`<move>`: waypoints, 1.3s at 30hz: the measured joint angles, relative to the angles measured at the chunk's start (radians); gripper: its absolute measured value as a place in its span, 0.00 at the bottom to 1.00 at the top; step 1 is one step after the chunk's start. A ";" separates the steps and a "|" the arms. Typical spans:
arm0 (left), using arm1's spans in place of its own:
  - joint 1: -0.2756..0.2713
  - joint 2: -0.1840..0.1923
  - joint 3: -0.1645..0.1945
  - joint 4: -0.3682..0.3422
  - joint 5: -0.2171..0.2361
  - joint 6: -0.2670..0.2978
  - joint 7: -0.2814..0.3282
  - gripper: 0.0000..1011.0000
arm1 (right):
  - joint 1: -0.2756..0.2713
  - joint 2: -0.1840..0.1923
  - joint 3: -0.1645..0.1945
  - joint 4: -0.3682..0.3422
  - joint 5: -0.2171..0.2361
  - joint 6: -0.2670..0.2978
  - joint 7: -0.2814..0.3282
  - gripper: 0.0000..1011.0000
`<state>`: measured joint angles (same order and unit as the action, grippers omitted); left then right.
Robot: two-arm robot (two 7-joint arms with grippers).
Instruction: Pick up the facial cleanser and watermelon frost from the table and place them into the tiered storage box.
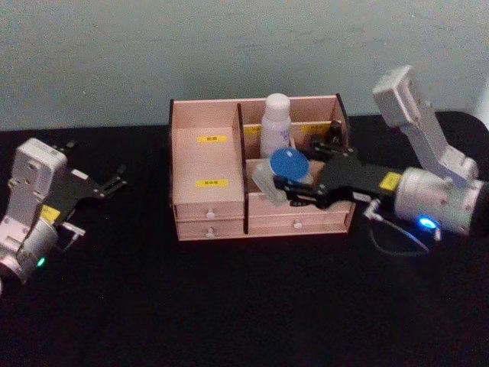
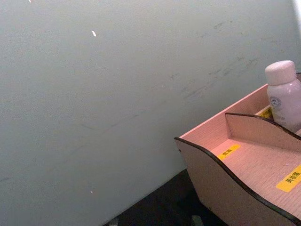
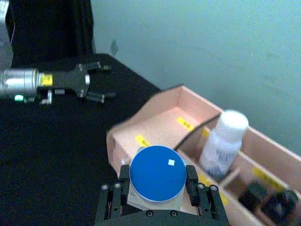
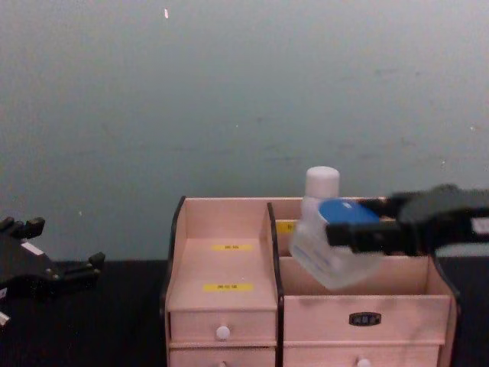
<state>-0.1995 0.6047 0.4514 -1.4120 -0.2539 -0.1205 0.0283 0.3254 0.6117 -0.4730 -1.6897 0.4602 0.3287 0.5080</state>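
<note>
Our right gripper [image 1: 289, 189] is closed on the blue-capped bottle [image 4: 321, 256], one finger at each side just below the cap. It holds the bottle over the front right compartment of the tiered storage box [image 1: 206, 164], which sits toward the far edge of the black table [image 1: 229, 306]. We cannot tell which of the two products this bottle is. We judge the step in hand to be the lifting and carrying. Next the bottle must go across toward the left compartment, and the fingers should part only once the base rests. We cannot see whether the base has passed the rim yet. The bottle's long axis leans off upright, with the cap up and tipped toward our right and the base down toward our left. Just behind it a white bottle [image 1: 276, 126] stands upright in a rear compartment. Our left gripper [image 1: 107, 186] sits parked with its fingers spread near the table's left edge.
</note>
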 joint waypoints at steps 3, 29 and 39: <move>0.000 0.000 0.000 0.000 0.000 0.000 0.000 0.99 | 0.043 -0.032 -0.018 0.036 -0.001 0.000 0.002 0.72; 0.000 0.000 0.000 0.000 0.000 0.000 0.000 0.99 | 0.345 -0.282 -0.165 0.404 -0.074 -0.005 0.028 0.72; 0.000 0.000 0.000 0.000 0.000 0.000 0.000 0.99 | 0.393 -0.336 -0.185 0.493 -0.112 0.029 0.010 0.72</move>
<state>-0.1995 0.6047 0.4514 -1.4119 -0.2539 -0.1205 0.0283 0.7180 0.2757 -0.6583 -1.1968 0.3479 0.3574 0.5177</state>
